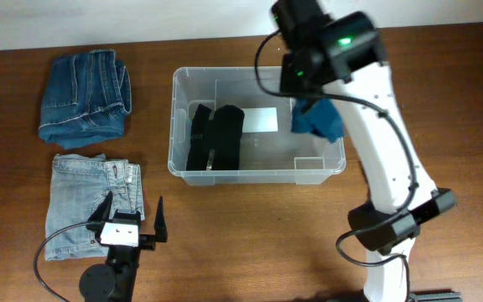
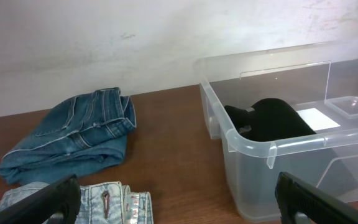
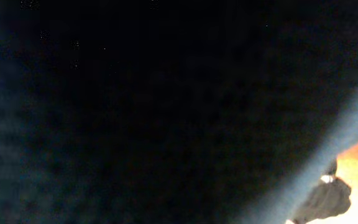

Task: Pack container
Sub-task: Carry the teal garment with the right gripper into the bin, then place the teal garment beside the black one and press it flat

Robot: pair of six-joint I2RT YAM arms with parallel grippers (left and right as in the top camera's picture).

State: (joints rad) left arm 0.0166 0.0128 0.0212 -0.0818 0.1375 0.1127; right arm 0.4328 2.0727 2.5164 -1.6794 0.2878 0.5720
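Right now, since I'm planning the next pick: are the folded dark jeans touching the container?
Apart. The overhead view shows bare table between the dark jeans and the left wall of the container.

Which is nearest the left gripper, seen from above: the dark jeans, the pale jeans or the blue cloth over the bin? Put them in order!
1. Nearest: pale jeans, right at the left gripper, front left.
2. Next: dark jeans, back left.
3. Farthest: blue cloth, far right, over the container's end.
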